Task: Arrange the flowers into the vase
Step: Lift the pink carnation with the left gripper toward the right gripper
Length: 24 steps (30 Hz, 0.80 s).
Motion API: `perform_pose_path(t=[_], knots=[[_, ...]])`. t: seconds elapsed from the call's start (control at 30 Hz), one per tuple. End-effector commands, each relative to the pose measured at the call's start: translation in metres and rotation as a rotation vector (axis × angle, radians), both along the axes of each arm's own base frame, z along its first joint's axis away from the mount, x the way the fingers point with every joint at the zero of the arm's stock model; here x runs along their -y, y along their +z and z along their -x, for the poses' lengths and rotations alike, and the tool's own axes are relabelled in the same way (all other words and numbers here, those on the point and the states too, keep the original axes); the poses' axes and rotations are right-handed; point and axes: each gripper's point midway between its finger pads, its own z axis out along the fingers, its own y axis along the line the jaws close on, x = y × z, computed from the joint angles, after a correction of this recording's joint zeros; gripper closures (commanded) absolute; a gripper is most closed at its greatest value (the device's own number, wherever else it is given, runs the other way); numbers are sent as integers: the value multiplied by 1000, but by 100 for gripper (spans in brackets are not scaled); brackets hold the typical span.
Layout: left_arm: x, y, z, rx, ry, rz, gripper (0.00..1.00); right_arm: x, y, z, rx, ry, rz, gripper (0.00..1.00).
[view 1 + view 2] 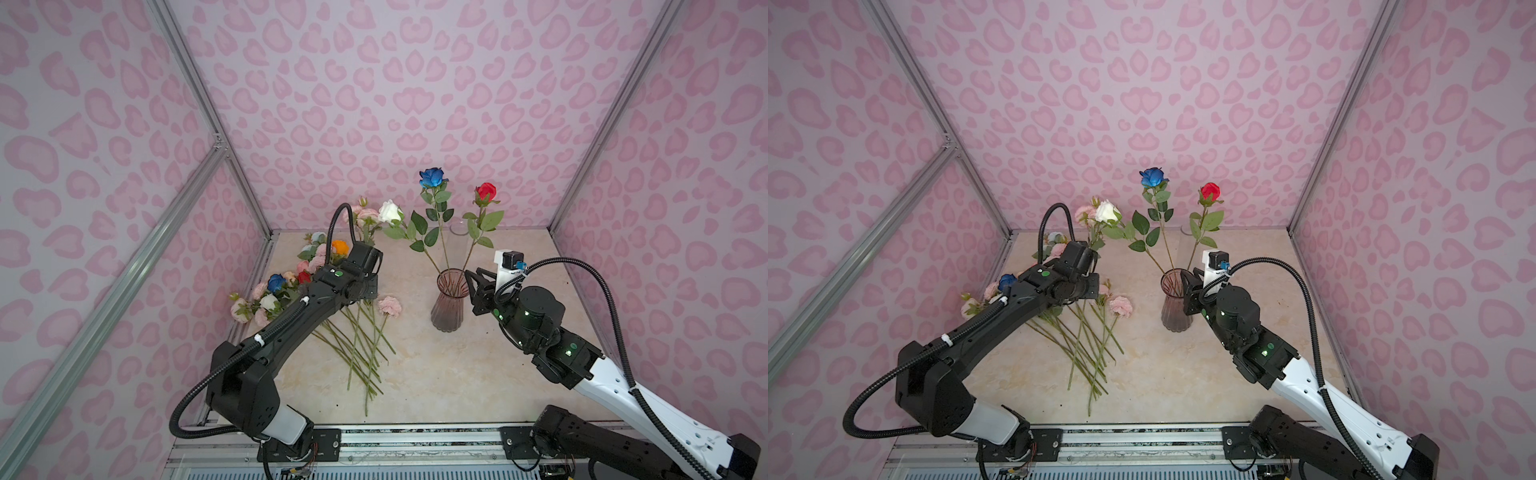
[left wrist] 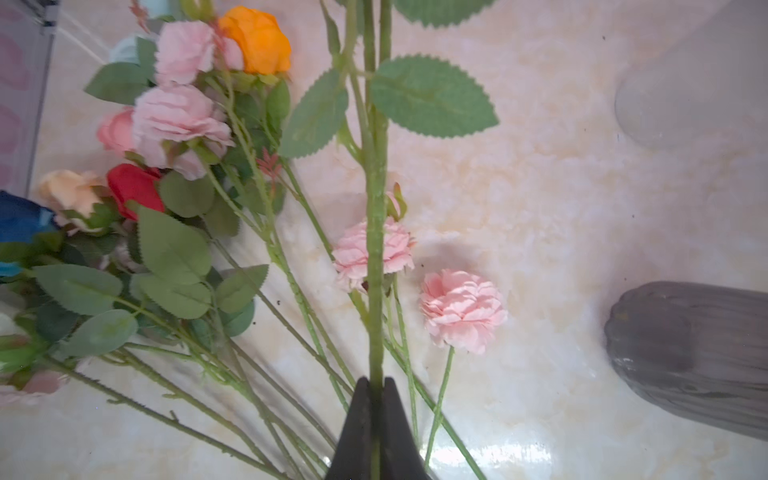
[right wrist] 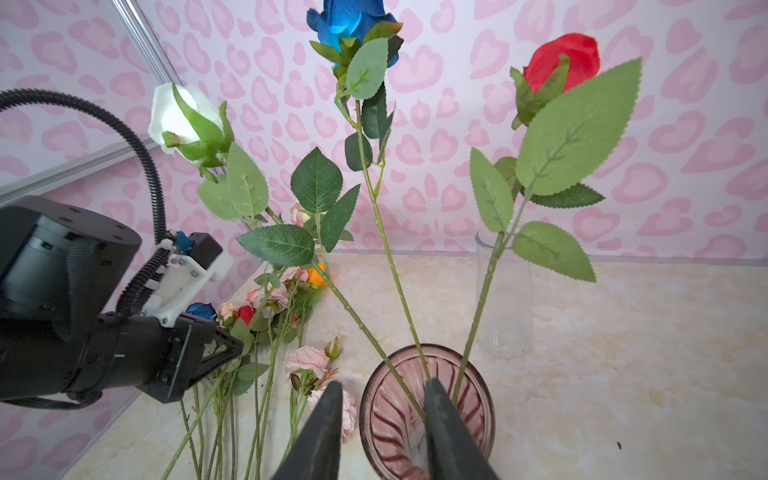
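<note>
My left gripper is shut on a thin green stem with serrated leaves. The stem's head lies beyond the left wrist view. The gripper hovers over a pile of flowers lying at the table's left: pink, orange, red, blue, peach and white heads. A ribbed pink vase stands mid-table and holds a white rose, a blue rose and a red rose. My right gripper is open beside the vase, at its rim, with nothing between the fingers.
A tall clear glass vase stands behind the pink one near the back wall. A loose pink peony lies between the pile and the vase. Pink patterned walls close in three sides. Long stems fan toward the front edge.
</note>
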Motion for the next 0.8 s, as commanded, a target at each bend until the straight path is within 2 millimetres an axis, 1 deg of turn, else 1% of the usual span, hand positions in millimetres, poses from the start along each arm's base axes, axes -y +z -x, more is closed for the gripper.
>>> perform_pose_path(t=[0.0, 0.07, 0.13, 0.2, 0.23, 0.27, 0.33, 0.37, 0.47, 0.53, 0.6, 0.67, 0.77], knots=[[-28, 29, 2, 83, 80, -1, 97, -1, 11, 3, 20, 17, -11, 66], [-40, 52, 6, 173, 107, 39, 97, -2, 16, 5, 29, 28, -14, 66], [-53, 80, 12, 294, 138, 71, 97, -5, 22, 6, 38, 44, -18, 65], [-55, 112, 21, 427, 108, 126, 97, -10, 27, 8, 47, 69, -14, 65], [-53, 130, 26, 504, 77, 162, 97, -13, 31, 9, 54, 88, -12, 65], [-49, 143, 30, 564, 31, 189, 97, -17, 35, 9, 61, 107, -10, 64], [-40, 177, 46, 724, -71, 261, 97, -26, 47, 11, 77, 152, -12, 61], [-33, 194, 56, 801, -141, 298, 97, -32, 55, 14, 89, 184, -18, 59], [-13, 230, 85, 961, -316, 396, 97, -49, 79, 19, 117, 266, -41, 54], [1, 246, 98, 990, -420, 452, 97, -61, 96, 24, 135, 323, -59, 51], [16, 256, 107, 982, -506, 496, 97, -75, 110, 30, 152, 382, -75, 49], [34, 264, 117, 977, -589, 532, 97, -92, 122, 36, 164, 440, -86, 47], [62, 268, 129, 967, -687, 547, 97, -115, 141, 46, 184, 531, -120, 45]])
